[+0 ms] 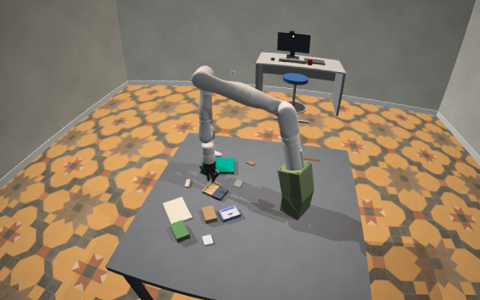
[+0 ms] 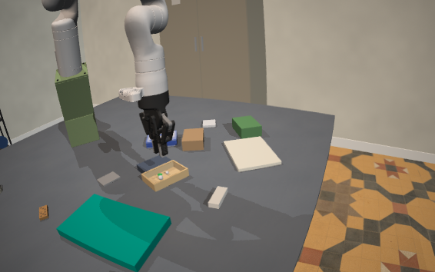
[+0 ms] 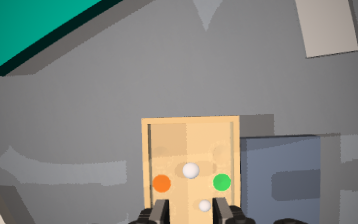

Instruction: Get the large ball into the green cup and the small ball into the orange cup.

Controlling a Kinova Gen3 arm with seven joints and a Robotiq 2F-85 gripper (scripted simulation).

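The wooden puzzle (image 3: 191,165) is a shallow tan tray lying flat on the grey table; it also shows in the exterior view (image 2: 164,174) and the top view (image 1: 212,188). In the wrist view the large white ball (image 3: 191,170) lies loose between the orange cup (image 3: 161,183) and the green cup (image 3: 222,182). The small white ball (image 3: 204,205) lies nearer the tray's near end. My gripper (image 3: 191,212) (image 2: 162,149) hangs a little above the tray's near end, fingers drawn close together with nothing between them.
A dark blue block (image 3: 280,175) touches the tray's right side. A teal slab (image 2: 114,230), a beige block (image 2: 217,197), a grey tile (image 2: 108,178), a brown box (image 2: 192,139) and a cream slab (image 2: 251,153) lie around it. The green pedestal (image 2: 75,104) stands behind.
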